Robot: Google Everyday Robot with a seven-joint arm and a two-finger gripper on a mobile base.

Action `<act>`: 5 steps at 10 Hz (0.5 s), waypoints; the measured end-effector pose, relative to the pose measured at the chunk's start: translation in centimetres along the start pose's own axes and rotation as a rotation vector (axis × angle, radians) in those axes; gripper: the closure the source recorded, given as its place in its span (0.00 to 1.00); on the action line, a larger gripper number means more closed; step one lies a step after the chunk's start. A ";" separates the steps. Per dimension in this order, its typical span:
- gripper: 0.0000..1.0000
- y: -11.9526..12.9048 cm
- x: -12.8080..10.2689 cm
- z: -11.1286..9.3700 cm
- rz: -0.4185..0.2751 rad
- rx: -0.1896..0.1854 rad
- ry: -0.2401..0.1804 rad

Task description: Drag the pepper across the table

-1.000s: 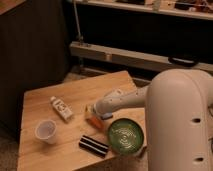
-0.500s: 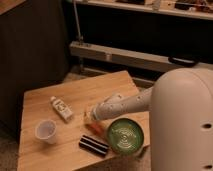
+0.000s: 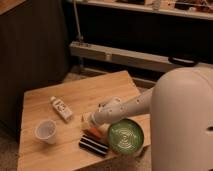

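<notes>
The pepper (image 3: 93,132) is a small orange-red sliver held in my gripper at the light wooden table (image 3: 80,95), between the green bowl and the black object. My gripper (image 3: 88,120) is low over the table at the end of the white arm. It holds the pepper and partly hides it. The arm reaches in from the right, over the bowl's rim.
A white bottle (image 3: 61,108) lies left of the gripper. A white cup (image 3: 46,131) stands at the front left. A green bowl (image 3: 125,136) sits at the front right, and a black flat object (image 3: 93,146) lies near the front edge. My white body fills the right side.
The arm has reached further left across the table. The orange-red pepper has shifted toward the front edge, and slightly less of the bowl shows now.
</notes>
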 end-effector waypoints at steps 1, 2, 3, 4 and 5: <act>0.79 0.7 0.0 0.0 -0.017 -0.009 0.002; 0.79 1.3 0.1 0.0 -0.030 -0.016 0.006; 0.79 1.9 0.4 -0.1 -0.048 -0.022 0.011; 0.79 2.3 0.6 -0.2 -0.059 -0.027 0.014; 0.79 2.8 0.7 -0.1 -0.072 -0.032 0.017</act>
